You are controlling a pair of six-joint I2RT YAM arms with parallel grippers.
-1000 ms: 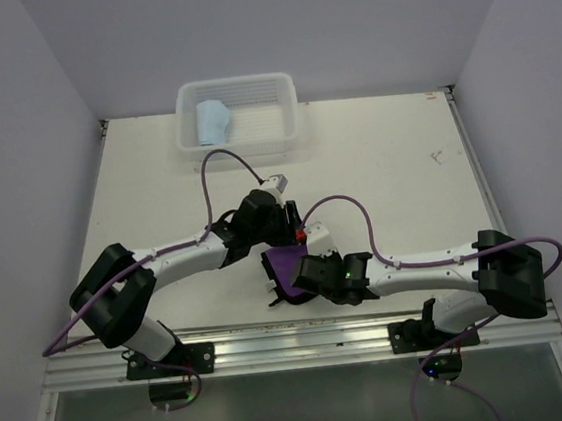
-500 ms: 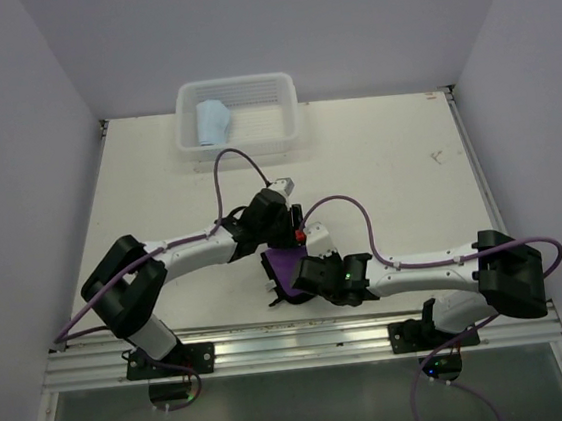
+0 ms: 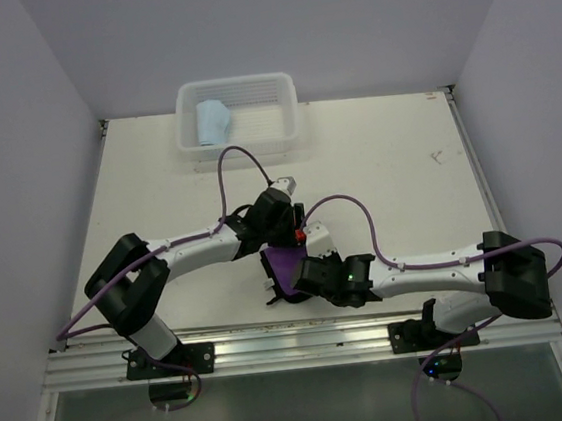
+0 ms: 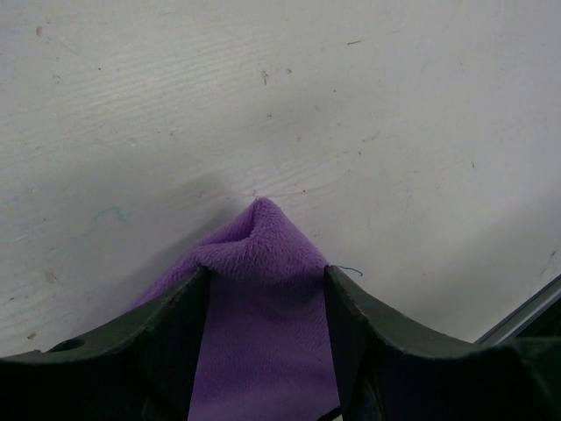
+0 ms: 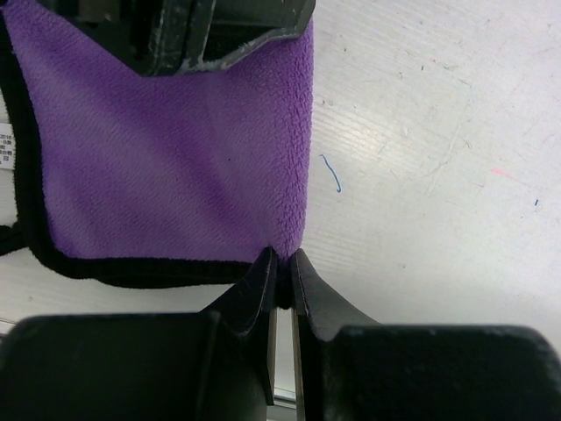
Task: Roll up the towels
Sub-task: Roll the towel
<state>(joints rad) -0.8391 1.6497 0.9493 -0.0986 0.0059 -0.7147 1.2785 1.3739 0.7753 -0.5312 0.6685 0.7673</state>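
The purple towel [image 3: 284, 267] with a black edge lies near the table's front edge, between both arms. In the left wrist view my left gripper [image 4: 266, 272] has its jaws open around a raised fold of the purple towel [image 4: 259, 324], which fills the gap between them. In the right wrist view my right gripper [image 5: 282, 256] is shut on the towel's black-edged near corner, and the purple towel [image 5: 166, 149] spreads flat beyond it. From above, the left gripper [image 3: 284, 238] is at the towel's far side and the right gripper [image 3: 301, 272] at its near right. The light blue towel [image 3: 213, 122] lies in the basket.
The white basket [image 3: 290, 121] stands at the back of the table, left of centre. A metal rail [image 3: 305, 341] runs along the front edge, just in front of the towel's near side. Purple cables loop over both arms.
The left arm has turned its gripper a little, its elbow moving inward. The purple towel and the right gripper have hardly moved.
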